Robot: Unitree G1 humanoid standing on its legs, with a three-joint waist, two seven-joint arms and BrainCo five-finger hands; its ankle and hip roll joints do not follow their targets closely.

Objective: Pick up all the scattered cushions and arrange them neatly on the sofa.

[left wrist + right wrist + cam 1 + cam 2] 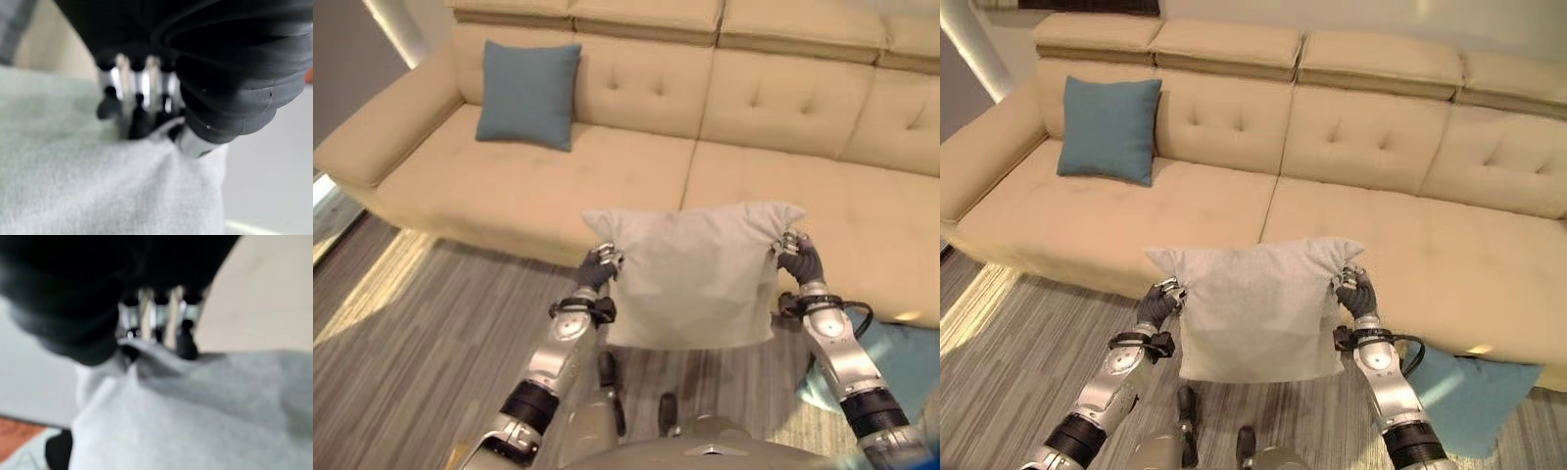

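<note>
Nearest the lens, low in the centre of the frame: a light grey cushion (695, 277), hanging upright above the grey striped floor (431, 333), pinched at its two upper corners. At the cushion's upper left corner, the left robot hand (598, 264), fingers (139, 115) curled into the fabric and bunching it, as seen from the left wrist. At the upper right corner, the right robot hand (799, 257), fingers (186, 340) likewise curled tight on a gathered fold of the same cushion, thumb tucked under the cloth. Cushion held level between both, its top edge across the front edge of the seat of the beige sofa (783, 108), its lower edge hanging free in front of the sofa's base. In the upper left of the frame, a blue cushion (528, 93) propped upright against the sofa's tufted backrest, beside the left armrest, well apart from the grey one. In the lower right of the frame, another blue cushion (1464, 397) lying flat on the floor just in front of the sofa, beside the right forearm.
</note>
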